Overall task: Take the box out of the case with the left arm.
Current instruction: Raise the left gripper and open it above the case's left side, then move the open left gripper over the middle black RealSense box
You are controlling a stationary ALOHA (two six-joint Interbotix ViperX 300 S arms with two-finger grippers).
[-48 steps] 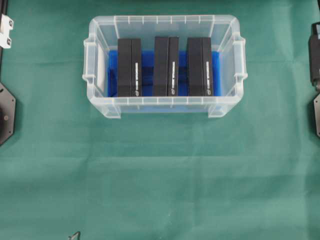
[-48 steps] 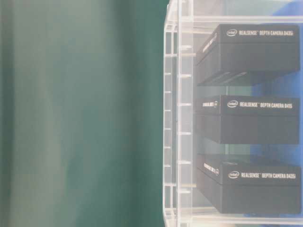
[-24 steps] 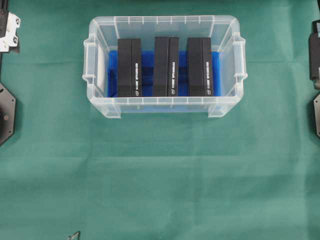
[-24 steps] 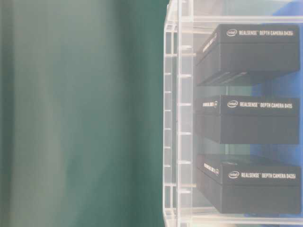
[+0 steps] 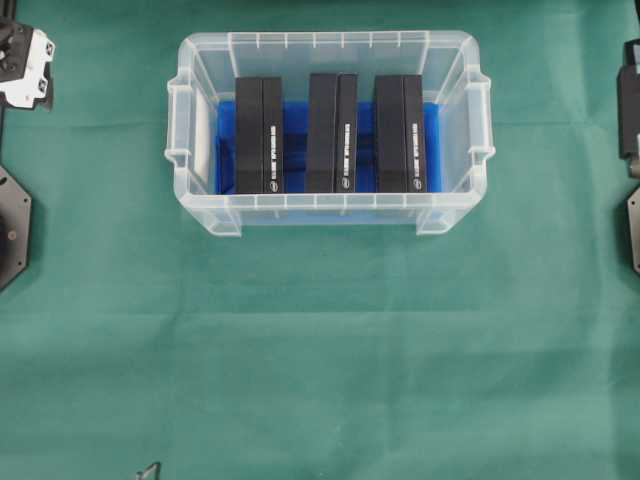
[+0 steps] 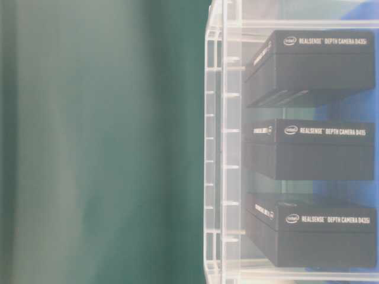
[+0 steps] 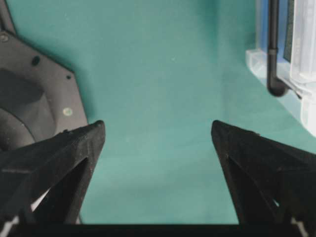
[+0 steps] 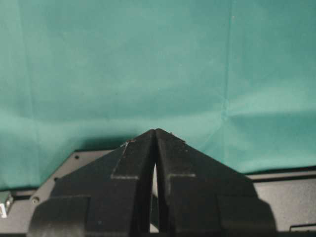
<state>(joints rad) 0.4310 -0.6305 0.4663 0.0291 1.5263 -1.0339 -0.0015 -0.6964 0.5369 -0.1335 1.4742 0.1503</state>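
Plain green cloth-covered desk (image 5: 320,340), faintly creased, without pattern. Clear, colourless rectangular plastic case (image 5: 200,212) with a saturated blue cloth lining (image 5: 296,120) on its floor. Inside the case, three matte black rectangular boxes (image 5: 333,132), each bearing white lettering and a small white logo along one edge. Left of the case, a black left hand (image 7: 158,131) with white fittings; right hand (image 8: 155,132) uniformly black.

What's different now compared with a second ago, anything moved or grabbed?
The left arm's end effector at the overhead view's top left edge has come further into view, shifting rightward; its jaws stand wide open and empty. The clear plastic case, its three black rectangular boxes and the shut right end effector have not moved.
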